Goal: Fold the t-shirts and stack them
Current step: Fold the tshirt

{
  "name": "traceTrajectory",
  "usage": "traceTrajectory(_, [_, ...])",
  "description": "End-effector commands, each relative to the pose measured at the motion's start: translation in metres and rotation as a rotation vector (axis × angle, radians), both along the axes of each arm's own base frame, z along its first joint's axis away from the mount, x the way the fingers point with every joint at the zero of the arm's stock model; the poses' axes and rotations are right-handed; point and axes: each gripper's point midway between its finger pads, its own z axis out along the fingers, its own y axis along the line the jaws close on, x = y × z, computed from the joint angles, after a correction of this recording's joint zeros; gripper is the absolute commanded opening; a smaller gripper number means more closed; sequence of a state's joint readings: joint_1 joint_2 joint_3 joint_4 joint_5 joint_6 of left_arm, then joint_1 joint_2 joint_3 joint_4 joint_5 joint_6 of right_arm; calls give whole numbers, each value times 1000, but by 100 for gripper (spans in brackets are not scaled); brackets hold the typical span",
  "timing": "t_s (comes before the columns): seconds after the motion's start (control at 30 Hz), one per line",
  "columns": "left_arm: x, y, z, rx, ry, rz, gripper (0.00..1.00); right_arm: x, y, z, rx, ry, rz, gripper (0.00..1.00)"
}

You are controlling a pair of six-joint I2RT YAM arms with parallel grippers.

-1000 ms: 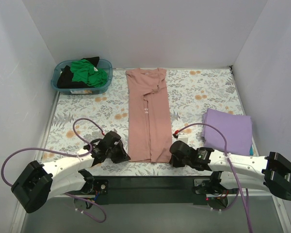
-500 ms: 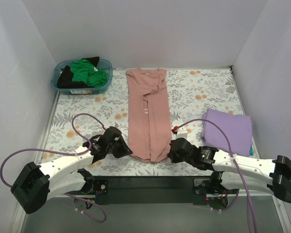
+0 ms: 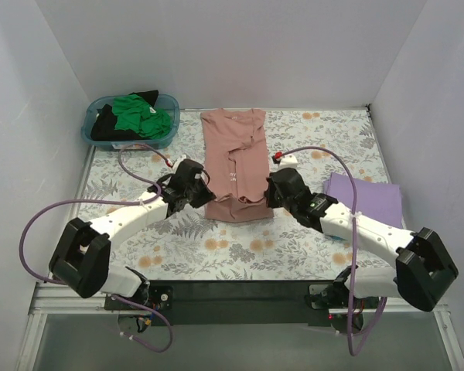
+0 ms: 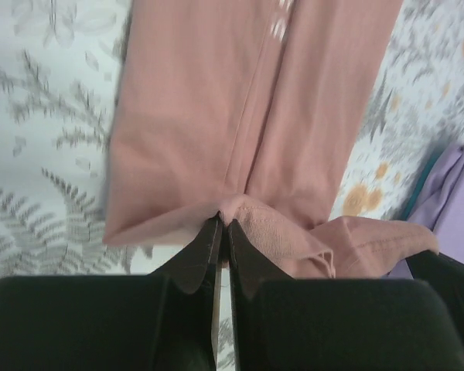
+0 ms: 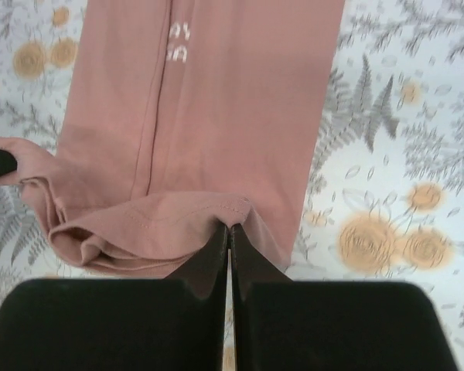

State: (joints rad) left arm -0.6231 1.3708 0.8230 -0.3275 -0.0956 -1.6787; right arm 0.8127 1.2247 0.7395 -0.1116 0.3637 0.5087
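The dusty pink t-shirt (image 3: 235, 158) lies as a long narrow strip up the middle of the floral table cloth, its near end lifted and doubled back. My left gripper (image 3: 203, 199) is shut on the left corner of the pink hem (image 4: 240, 212). My right gripper (image 3: 269, 195) is shut on the right corner of the hem (image 5: 209, 212). White chest text (image 5: 178, 42) shows ahead of the right gripper. A folded lavender t-shirt (image 3: 365, 205) lies at the right. Green (image 3: 143, 116) and black (image 3: 106, 125) t-shirts sit bunched in the basket.
The teal plastic basket (image 3: 108, 143) stands at the far left corner. White walls close in the table at the back and both sides. Purple cables loop off both arms over the cloth. The lavender t-shirt's edge shows in the left wrist view (image 4: 448, 185).
Both grippers have moved away from the near edge toward the back, carrying the pink t-shirt's near hem with them, so its near end now folds over itself.
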Motion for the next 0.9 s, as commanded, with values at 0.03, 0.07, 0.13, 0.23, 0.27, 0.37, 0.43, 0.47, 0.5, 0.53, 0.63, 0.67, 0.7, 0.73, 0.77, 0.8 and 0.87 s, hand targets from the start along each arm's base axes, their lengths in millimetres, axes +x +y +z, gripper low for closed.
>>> traceTrajectory(0.03, [55,8,27,-1,-113,30,0,56,19,47,33,-173,57,1])
traceTrajectory(0.07, [67,5,27,-1,-111,31,0,70,17,58,43,-200,40,1])
traceTrajectory(0.13, [85,11,29,0,-113,53,0,86,21,56,30,-208,59,1])
traceTrajectory(0.23, [112,13,28,1,-122,65,0,113,21,54,19,-221,74,1])
traceTrajectory(0.27, [119,14,23,14,-118,65,0,122,18,52,19,-214,73,1])
traceTrajectory(0.37, [141,16,27,20,-140,76,0,145,23,43,23,-190,99,1])
traceTrajectory(0.43, [154,14,18,14,-125,65,0,158,22,38,15,-182,82,1])
traceTrajectory(0.47, [157,13,13,12,-112,58,0,164,19,37,7,-185,74,1])
traceTrajectory(0.5, [161,14,11,10,-113,55,0,168,19,35,7,-182,76,1])
traceTrajectory(0.53, [166,15,5,9,-101,64,0,174,21,31,6,-175,80,1])
traceTrajectory(0.63, [175,14,1,2,-136,74,0,188,19,22,3,-159,74,1])
traceTrajectory(0.67, [179,13,1,-4,-146,73,0,192,17,20,2,-156,70,1])
traceTrajectory(0.7, [181,14,-1,-1,-144,77,0,195,16,17,3,-151,69,1])
traceTrajectory(0.73, [185,15,0,2,-151,84,0,198,17,8,-5,-136,74,1])
traceTrajectory(0.77, [190,17,-2,15,-154,96,0,204,17,11,-2,-146,73,1])
traceTrajectory(0.8, [193,20,-3,17,-155,105,0,207,17,9,0,-142,77,1])
traceTrajectory(0.87, [199,20,-4,13,-153,103,0,215,17,2,2,-132,77,1])
